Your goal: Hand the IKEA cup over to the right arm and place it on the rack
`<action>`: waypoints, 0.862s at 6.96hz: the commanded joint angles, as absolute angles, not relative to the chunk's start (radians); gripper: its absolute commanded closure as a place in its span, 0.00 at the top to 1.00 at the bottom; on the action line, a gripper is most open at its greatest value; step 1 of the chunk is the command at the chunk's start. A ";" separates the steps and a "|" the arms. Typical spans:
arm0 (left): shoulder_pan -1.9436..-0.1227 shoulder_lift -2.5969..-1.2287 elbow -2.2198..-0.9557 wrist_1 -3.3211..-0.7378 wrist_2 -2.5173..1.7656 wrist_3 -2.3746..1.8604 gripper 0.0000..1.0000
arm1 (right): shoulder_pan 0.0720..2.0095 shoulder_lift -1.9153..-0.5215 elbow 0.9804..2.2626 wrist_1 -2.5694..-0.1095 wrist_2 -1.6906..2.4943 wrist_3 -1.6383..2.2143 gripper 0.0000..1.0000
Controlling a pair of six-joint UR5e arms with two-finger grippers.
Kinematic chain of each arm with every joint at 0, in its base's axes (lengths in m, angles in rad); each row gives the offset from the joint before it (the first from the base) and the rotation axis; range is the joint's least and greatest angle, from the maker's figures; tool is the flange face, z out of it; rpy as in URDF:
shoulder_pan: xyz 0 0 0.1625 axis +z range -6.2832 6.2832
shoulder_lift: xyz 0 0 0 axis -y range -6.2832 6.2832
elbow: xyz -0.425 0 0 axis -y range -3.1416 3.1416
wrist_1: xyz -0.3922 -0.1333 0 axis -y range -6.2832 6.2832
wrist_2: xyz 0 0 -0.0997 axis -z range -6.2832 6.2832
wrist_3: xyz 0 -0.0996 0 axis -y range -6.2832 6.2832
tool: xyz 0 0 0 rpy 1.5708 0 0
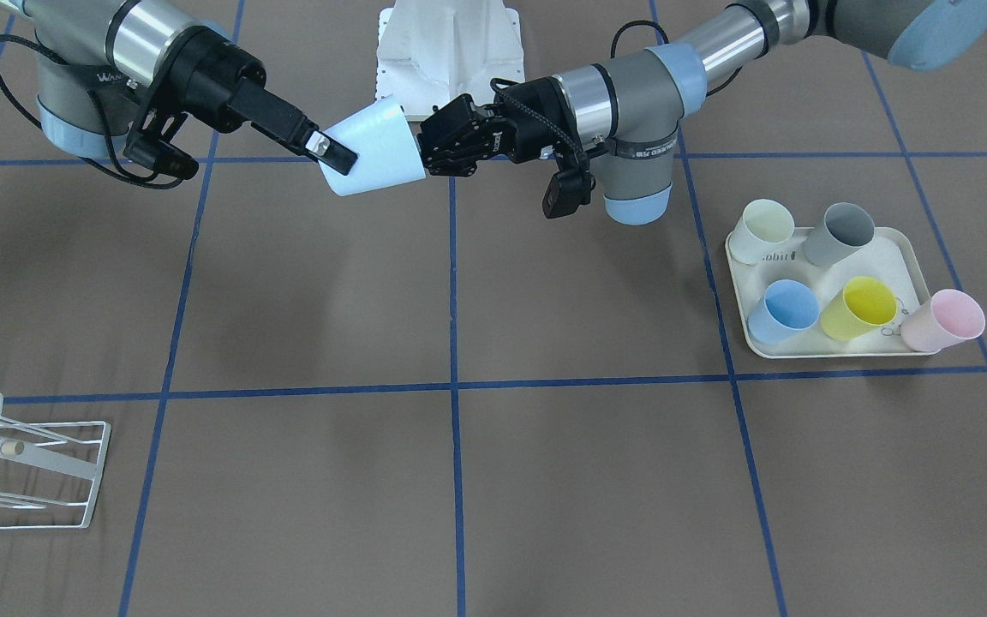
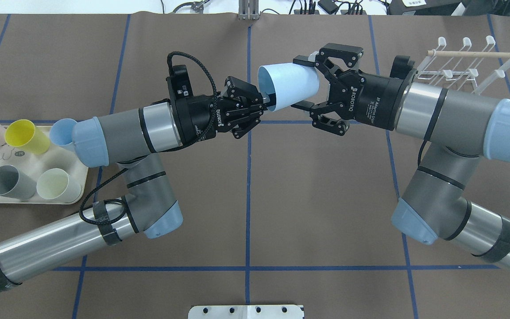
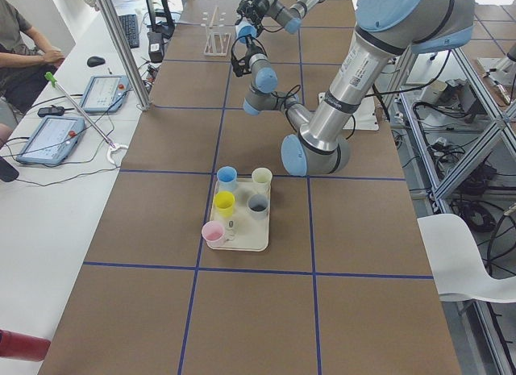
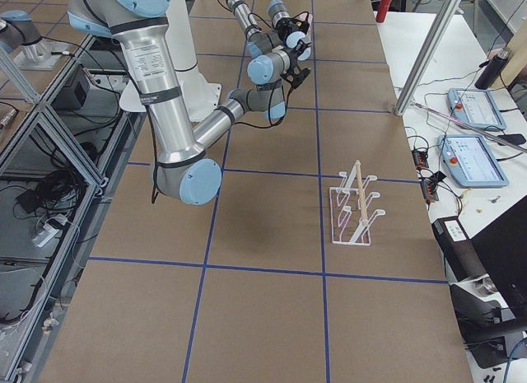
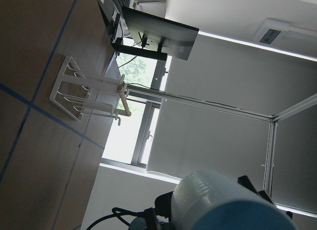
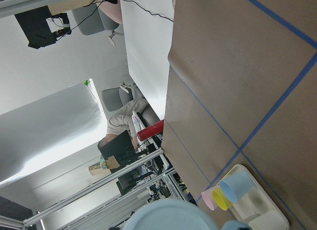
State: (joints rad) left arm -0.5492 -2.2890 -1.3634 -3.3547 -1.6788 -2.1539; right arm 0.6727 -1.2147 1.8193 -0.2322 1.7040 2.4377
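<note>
One pale blue plastic cup [image 2: 288, 84], midair. Left gripper [image 2: 268, 99] pinches its rim; right gripper [image 2: 303, 83] straddles its base, jaws spread.

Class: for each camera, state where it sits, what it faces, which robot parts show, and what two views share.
Front-facing: across table, facing robot; both arms, pale blue cup.
Overhead: behind the robot, looking down; left claw, right claw at cup.
Left: table's left end; left arm near.
Right: table's right end; right arm near, rack.
Left wrist: past cup toward rack.
Right wrist: past cup toward tray.
Shared: both wrists see the cup.
</note>
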 commanded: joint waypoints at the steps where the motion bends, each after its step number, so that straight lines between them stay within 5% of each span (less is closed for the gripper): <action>1: -0.549 -2.289 -1.365 -3.332 -1.680 -2.152 0.72 | 0.672 -1.215 1.827 -0.233 1.695 2.437 0.00; 6: -0.572 -2.269 -1.367 -3.307 -1.680 -2.025 0.77 | 0.783 -1.343 1.816 -0.213 1.693 2.250 0.00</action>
State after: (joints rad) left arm -0.5674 -2.2767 -1.3711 -3.3091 -1.6818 -2.0788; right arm 0.7345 -1.2786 1.8231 -0.2067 1.6895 2.3728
